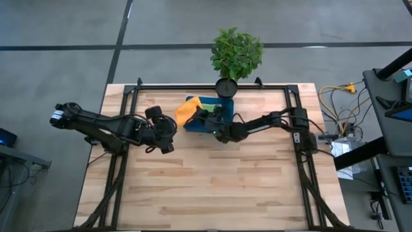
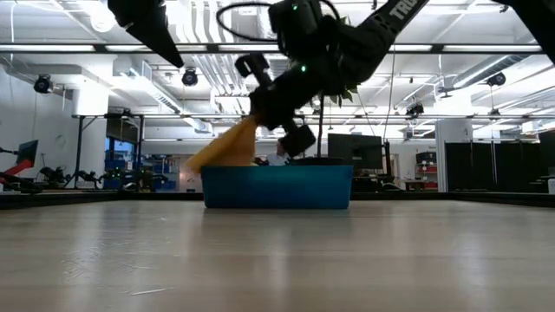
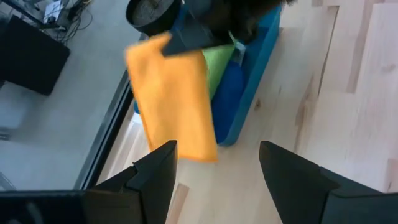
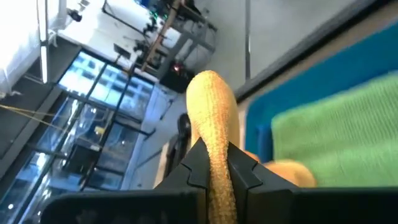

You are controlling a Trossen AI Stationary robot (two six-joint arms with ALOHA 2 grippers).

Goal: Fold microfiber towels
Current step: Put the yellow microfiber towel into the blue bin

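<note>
Orange towel [image 1: 185, 111] is pinched in the closed right gripper [image 1: 207, 120], hanging over the blue tray's [image 2: 277, 188] edge above the table [image 1: 212, 187]. It should be lifted fully clear, then laid flat on bare wood before any fold is made. Green towel [image 3: 217, 65] and blue towel [image 3: 229, 93] are seen in the tray. Left gripper [image 3: 214, 171] waits nearby, fingers open, nothing held.

Grey concrete floor [image 1: 58, 26], bright ceiling lights [image 2: 486, 48] — open workshop
</note>
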